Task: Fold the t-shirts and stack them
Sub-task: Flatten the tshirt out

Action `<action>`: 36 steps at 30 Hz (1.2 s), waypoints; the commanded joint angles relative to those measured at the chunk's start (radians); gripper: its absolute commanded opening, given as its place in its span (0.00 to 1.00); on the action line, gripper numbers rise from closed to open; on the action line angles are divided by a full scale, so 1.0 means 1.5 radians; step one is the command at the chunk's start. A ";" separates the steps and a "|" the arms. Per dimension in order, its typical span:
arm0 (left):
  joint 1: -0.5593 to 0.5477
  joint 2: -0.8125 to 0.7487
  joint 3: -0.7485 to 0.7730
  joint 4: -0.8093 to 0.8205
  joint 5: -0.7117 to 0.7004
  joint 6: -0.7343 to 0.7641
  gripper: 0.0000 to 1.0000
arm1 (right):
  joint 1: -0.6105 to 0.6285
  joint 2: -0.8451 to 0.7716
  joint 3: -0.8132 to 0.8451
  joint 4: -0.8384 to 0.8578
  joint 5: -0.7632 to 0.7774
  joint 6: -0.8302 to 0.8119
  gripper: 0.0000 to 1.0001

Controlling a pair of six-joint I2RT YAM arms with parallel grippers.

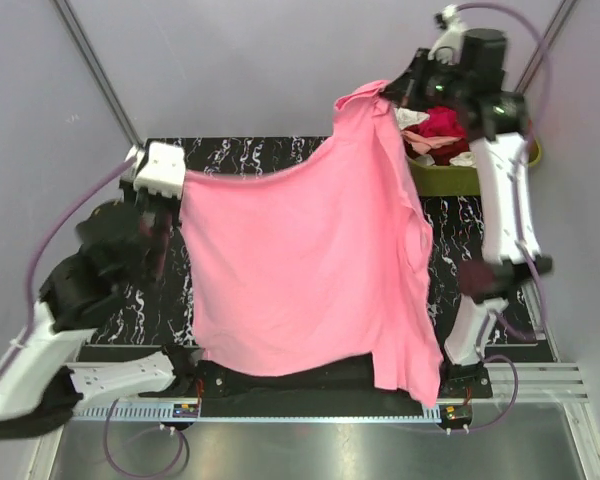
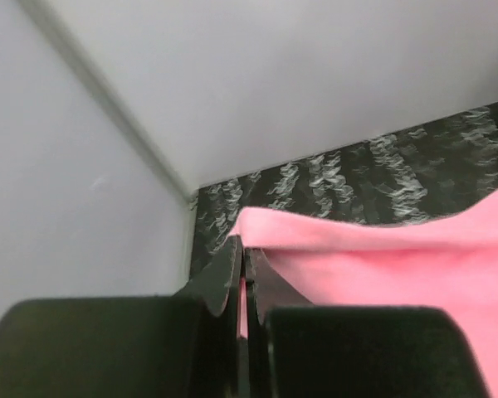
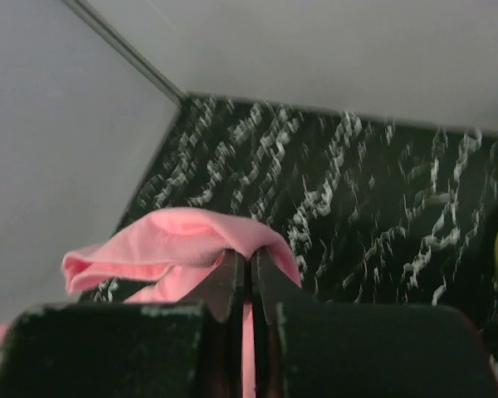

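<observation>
A medium pink t-shirt (image 1: 300, 270) hangs spread in the air over the black marbled table (image 1: 240, 155), held up by both arms. My left gripper (image 1: 180, 180) is shut on its left top corner; in the left wrist view the pink cloth (image 2: 382, 274) is pinched between the left gripper's (image 2: 243, 257) jaws. At the back right, my right gripper (image 1: 390, 100) is shut on the other top corner, and the pink cloth (image 3: 183, 240) bunches over the tips of this gripper (image 3: 251, 261). More t-shirts (image 1: 435, 130), red, pale pink and white, lie in the tub.
An olive-green tub (image 1: 460, 175) stands at the back right of the table, behind the right arm. Grey walls close in the table on the left, back and right. The hanging shirt hides most of the table top from above.
</observation>
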 commanded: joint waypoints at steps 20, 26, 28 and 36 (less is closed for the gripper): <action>0.801 0.538 0.220 -0.202 0.695 -0.335 0.99 | 0.015 0.147 -0.081 0.006 0.026 0.093 1.00; 0.801 0.363 -0.029 -0.133 0.705 -0.346 0.99 | 0.145 0.104 -0.273 0.016 0.122 0.087 1.00; 0.801 0.318 -0.129 -0.098 0.724 -0.350 0.99 | 0.167 0.104 -0.320 0.026 0.147 0.106 1.00; 0.801 0.307 -0.243 -0.043 0.780 -0.382 0.99 | 0.207 0.149 -0.471 0.072 0.117 0.125 0.83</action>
